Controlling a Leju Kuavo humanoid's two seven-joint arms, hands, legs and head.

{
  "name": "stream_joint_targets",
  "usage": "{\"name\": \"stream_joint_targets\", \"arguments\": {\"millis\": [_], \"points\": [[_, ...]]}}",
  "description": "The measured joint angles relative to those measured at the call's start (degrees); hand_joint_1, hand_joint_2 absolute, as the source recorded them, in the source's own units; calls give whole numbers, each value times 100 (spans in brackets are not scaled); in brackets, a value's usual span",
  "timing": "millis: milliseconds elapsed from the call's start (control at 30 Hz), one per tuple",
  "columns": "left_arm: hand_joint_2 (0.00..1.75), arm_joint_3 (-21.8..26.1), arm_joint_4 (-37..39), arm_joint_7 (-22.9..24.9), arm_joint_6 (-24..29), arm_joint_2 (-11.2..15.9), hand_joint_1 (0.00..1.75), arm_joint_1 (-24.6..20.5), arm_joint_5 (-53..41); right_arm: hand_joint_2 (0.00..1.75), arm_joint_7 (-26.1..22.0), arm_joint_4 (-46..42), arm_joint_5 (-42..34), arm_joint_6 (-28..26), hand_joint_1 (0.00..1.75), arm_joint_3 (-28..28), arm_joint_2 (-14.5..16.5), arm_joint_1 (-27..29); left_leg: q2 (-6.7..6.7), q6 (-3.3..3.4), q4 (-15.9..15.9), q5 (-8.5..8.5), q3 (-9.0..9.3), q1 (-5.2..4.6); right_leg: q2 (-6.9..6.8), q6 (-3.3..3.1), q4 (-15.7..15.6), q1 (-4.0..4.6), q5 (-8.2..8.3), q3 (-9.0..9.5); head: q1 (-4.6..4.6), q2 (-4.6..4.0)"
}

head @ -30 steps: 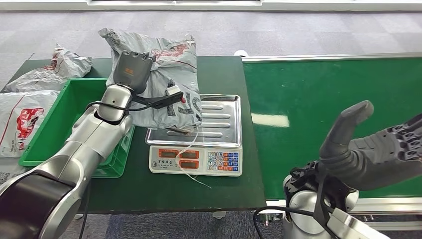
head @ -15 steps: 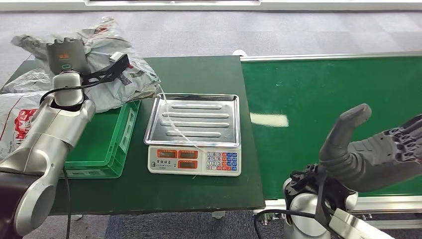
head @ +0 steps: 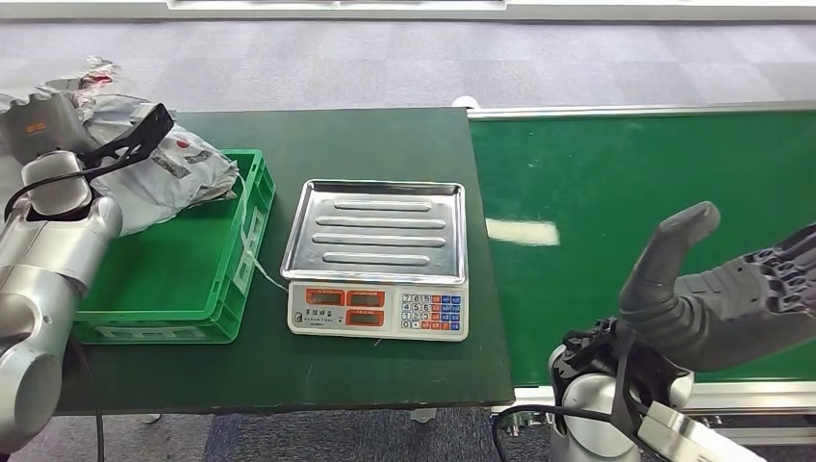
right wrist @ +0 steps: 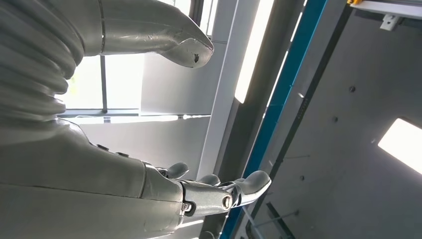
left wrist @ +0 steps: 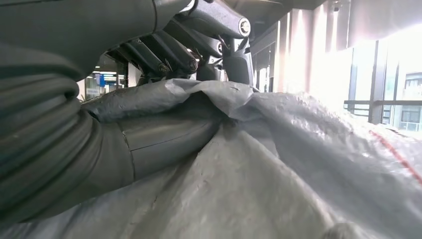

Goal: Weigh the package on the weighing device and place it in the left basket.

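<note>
Dark green table (head: 385, 366); green conveyor belt (head: 635, 192) beside it; grey floor (head: 433, 67).

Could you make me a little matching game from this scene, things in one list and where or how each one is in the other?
Things:
1. grey package
2. scale tray
3. right hand
4. green basket

States:
A. open, holding nothing, above the conveyor belt
B. bare metal, nothing on it
C. held by the left hand, over the basket's far corner
D. on the table, left of the scale

Pairs: 1-C, 2-B, 3-A, 4-D
</note>
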Motion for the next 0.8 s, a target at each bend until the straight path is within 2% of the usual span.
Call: {"name": "stream_joint_targets", "arguments": {"millis": [233, 600, 633, 667, 767, 800], "points": [[175, 430, 50, -119, 338, 196, 175, 187, 384, 175, 0, 0, 43, 0, 0, -40, 0, 7, 2, -2, 0, 0, 1, 0, 6, -4, 0, 7, -3, -3, 0, 0], [175, 758, 68, -133, 312, 283, 175, 309, 435, 175, 0, 0, 98, 0, 0, -78, 0, 17, 0, -3, -1, 1, -1, 1, 1, -7, 0, 9, -5, -2, 0, 0], [175, 851, 78, -144, 277, 294, 171, 319, 462, 175, 0, 0, 113, 0, 0, -98, 0, 25, 0, -3, -1, 0, -1, 1, 1, -7, 0, 8, -5, -2, 0, 0], [175, 949, 89, -159, 242, 303, 127, 328, 504, 175, 0, 0, 129, 0, 0, -120, 0, 35, 0, -3, 0, 0, -1, 0, 0, -7, 0, 8, -5, -2, 0, 0], [44, 1147, 109, -179, 258, 305, 0, 373, 647, 175, 0, -6, 171, 0, 0, -159, 0, 53, 0, -4, 0, -1, 0, 0, 1, -7, 0, 8, -5, -3, 0, 0], [0, 1216, 111, -201, 324, 303, 0, 403, 717, 175, 0, -9, 176, 0, 0, -171, 0, 57, 1, -5, 0, -1, 0, 0, 3, -7, 0, 8, -5, -3, 0, 0]]}}
